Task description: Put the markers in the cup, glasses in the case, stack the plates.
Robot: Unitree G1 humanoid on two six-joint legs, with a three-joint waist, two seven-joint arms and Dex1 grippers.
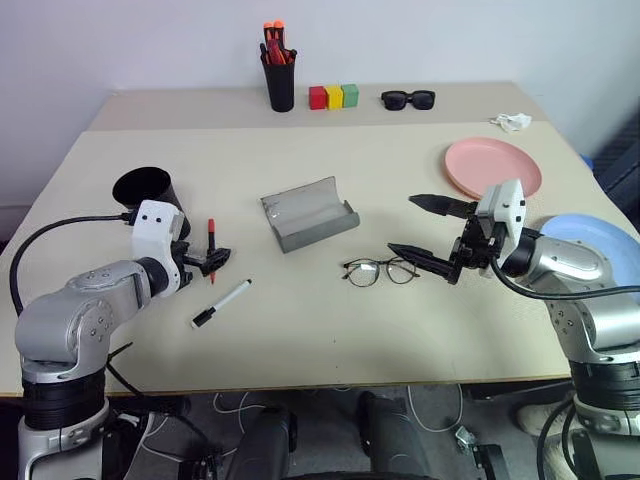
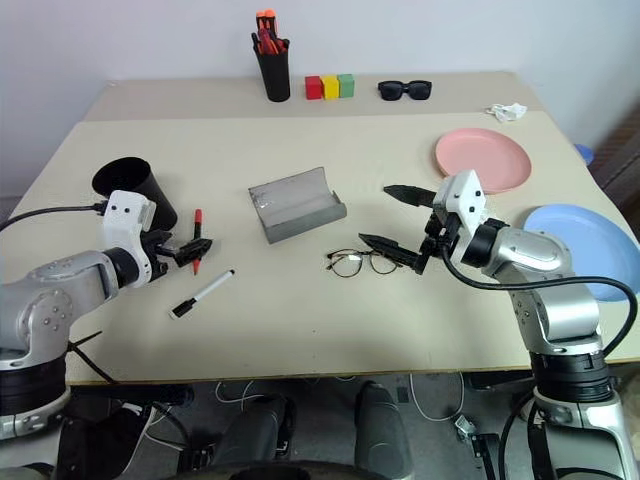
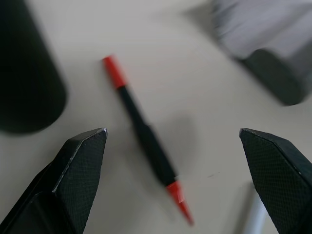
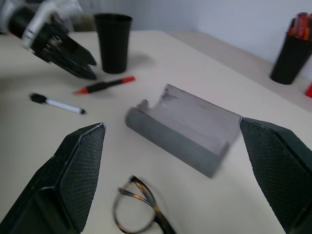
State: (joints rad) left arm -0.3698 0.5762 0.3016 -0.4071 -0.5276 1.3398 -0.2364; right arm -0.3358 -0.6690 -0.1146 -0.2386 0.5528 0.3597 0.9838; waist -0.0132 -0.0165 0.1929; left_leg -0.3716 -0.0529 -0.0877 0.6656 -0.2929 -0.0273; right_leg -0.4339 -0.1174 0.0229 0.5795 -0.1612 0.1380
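Beige table top (image 1: 300, 330) runs wide under both your arms, with a second, narrower one butted against its far edge. On your right sit the two plates: the salmon pink plate (image 1: 493, 166) farther off, the light blue plate (image 1: 592, 240) nearer, at the right edge and partly behind your right arm; they lie apart, not stacked. The grey case (image 1: 308, 213) lies open in the middle of the table, its hollow facing up. To the far left stands the black cup (image 1: 147, 190), upright, just behind your left wrist.

Your right gripper (image 1: 432, 233) hovers with its fingers spread wide and nothing between them, just right of the glasses (image 1: 380, 270), which rest folded open on the table, near and to the right of the case. Your left gripper (image 1: 212, 261) is also spread and empty, its tips at the red marker (image 1: 211, 238); whether they touch it you cannot tell. In the left wrist view that marker lies on the table between the two fingers. The white marker (image 1: 221, 303) lies on a slant just nearer, black cap toward you.

On the far table stand a taller black cup of orange-and-red pens (image 1: 279, 68), three coloured blocks (image 1: 334, 96), black sunglasses (image 1: 408, 99) and a crumpled white scrap (image 1: 511, 122).
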